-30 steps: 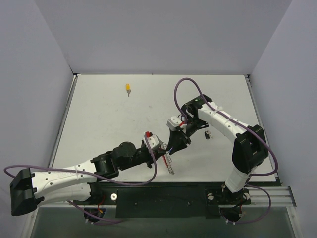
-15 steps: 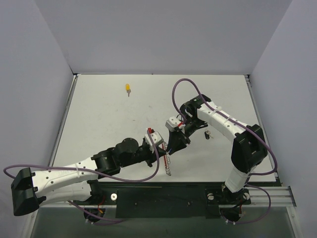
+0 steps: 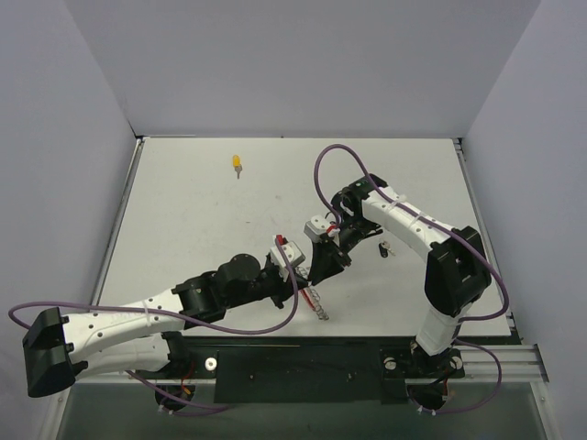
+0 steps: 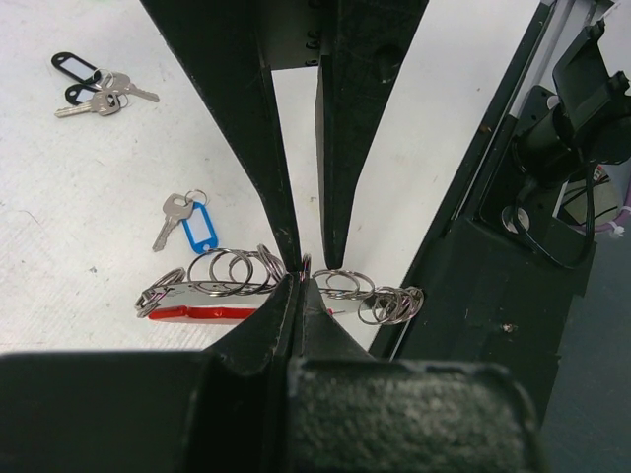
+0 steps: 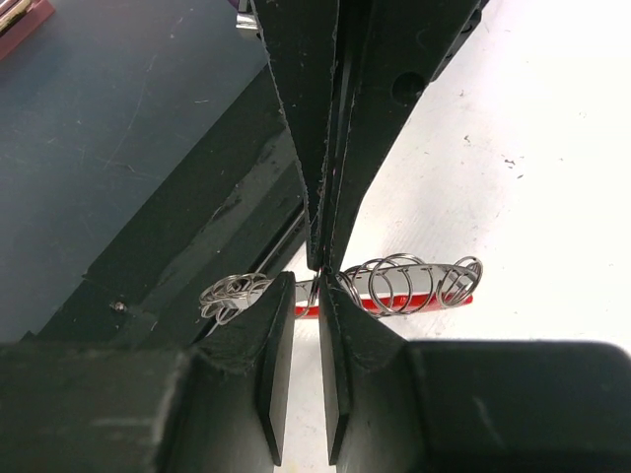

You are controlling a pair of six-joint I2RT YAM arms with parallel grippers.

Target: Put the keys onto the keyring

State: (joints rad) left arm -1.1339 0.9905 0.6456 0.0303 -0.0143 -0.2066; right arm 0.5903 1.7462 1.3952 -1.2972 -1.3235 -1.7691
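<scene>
Keyring (image 4: pixel 233 270) at lower centre of the overhead view, caught between the tips of both grippers for threading.

The left gripper (image 4: pixel 301 288) is closed on the thin wire between the ring clusters, beside the red arc (image 4: pixel 202 313). This grip probably steadies the loop so that the wire can be worked. The right gripper (image 5: pixel 308 286) meets it tip to tip, jaws nearly together astride the same wire; whether its pads bear on the wire cannot be told. The likely purpose is to part the loop for a key. The blue-tagged key (image 4: pixel 189 223) lies near at left centre of the left wrist view. The black-tagged keys (image 4: pixel 87 89) lie at upper left, and the yellow-tagged key (image 3: pixel 237 163) lies well apart at upper left overhead.
</scene>
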